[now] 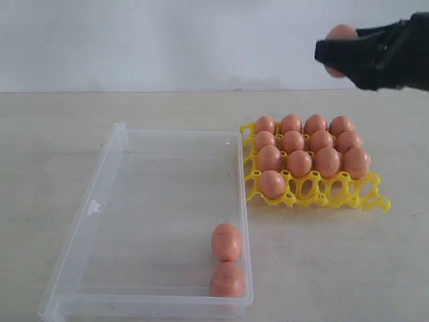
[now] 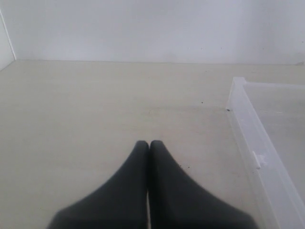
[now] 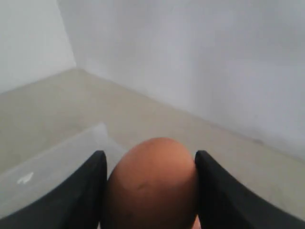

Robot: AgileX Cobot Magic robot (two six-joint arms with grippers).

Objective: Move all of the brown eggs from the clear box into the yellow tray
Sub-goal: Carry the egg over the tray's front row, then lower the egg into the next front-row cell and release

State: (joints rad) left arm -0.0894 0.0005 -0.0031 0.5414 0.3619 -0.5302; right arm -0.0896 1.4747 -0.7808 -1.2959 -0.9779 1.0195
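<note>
Gripping one brown egg (image 3: 152,186) between right fingers (image 3: 81,191), high over the tabletop (image 1: 67,134); left fingers (image 2: 138,191) closed, empty. Risking a crack if released this high.

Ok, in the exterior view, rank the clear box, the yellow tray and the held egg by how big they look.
1. clear box
2. yellow tray
3. held egg, partly hidden by the right gripper, yet clearly smallest

The right gripper (image 1: 327,55) hangs high in the air, its jaws clamped on either side of one brown egg (image 3: 151,181). The left gripper (image 2: 148,148) is held well above the table, jaws pressed together.
</note>
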